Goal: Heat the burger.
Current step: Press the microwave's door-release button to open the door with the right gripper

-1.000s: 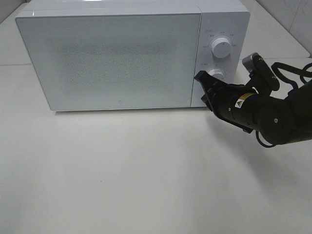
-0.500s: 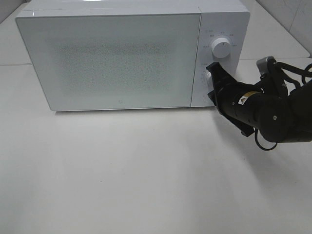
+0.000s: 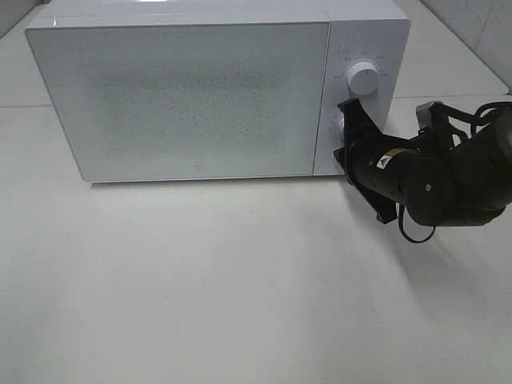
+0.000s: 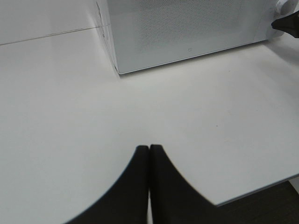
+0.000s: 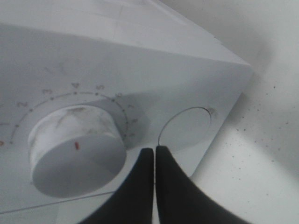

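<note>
we cannot see the burger, likely behind the shut door (image 3: 184,100) at 9 o'clock from our right gripper (image 5: 153,151), whose clenched, empty tips sit just beside the lower knob (image 5: 77,156), far nearer it than the left gripper (image 4: 149,148), also clenched, over the table (image 4: 70,93).

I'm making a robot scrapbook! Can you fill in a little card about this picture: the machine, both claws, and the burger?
Machine: white microwave on the white table
Door: door closed, cannot see inside
Dials: upper dial and lower dial, on the side panel
Right gripper: right gripper shut, tips beside the lower dial
Left gripper: left gripper shut, holding nothing, above the table
Burger: not in view
</note>
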`<state>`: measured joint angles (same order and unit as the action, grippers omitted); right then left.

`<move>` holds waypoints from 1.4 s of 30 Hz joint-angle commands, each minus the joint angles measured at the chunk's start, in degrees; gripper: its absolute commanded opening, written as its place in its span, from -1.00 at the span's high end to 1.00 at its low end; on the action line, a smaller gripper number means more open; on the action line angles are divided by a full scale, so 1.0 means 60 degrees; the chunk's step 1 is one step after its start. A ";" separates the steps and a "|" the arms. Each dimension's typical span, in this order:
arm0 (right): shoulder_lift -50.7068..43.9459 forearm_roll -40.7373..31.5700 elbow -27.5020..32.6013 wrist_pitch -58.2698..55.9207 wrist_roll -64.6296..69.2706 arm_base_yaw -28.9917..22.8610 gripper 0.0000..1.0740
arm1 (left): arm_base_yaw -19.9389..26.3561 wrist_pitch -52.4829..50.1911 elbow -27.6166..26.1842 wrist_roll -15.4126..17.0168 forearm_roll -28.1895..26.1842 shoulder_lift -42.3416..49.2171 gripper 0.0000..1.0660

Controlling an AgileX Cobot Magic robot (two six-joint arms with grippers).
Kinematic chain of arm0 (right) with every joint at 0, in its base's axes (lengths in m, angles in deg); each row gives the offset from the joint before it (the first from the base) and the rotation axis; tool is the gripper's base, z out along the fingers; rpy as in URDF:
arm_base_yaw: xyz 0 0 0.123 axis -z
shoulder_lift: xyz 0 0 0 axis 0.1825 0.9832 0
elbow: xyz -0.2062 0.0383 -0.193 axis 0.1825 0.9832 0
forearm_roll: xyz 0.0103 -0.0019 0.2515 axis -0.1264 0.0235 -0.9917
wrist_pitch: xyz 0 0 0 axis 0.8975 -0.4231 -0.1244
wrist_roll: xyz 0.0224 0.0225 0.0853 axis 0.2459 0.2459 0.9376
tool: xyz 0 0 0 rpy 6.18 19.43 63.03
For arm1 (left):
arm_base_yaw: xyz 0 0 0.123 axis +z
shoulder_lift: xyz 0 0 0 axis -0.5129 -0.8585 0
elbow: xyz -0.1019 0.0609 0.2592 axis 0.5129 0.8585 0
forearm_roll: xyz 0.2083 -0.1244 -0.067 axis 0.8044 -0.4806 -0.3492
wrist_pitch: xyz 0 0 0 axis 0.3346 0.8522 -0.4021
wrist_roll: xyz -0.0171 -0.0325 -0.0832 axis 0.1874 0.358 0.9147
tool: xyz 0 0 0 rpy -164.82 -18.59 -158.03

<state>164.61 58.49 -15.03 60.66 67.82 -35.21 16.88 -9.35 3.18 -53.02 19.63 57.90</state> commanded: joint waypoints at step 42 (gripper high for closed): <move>0.1117 -0.0535 -0.1308 0.1719 0.0201 0.0296 1.00 | 0.0038 -0.0172 0.0010 0.0038 0.0038 0.0191 0.99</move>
<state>171.88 54.54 -19.38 63.76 68.68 -34.75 16.88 -9.40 3.18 -53.02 19.68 57.90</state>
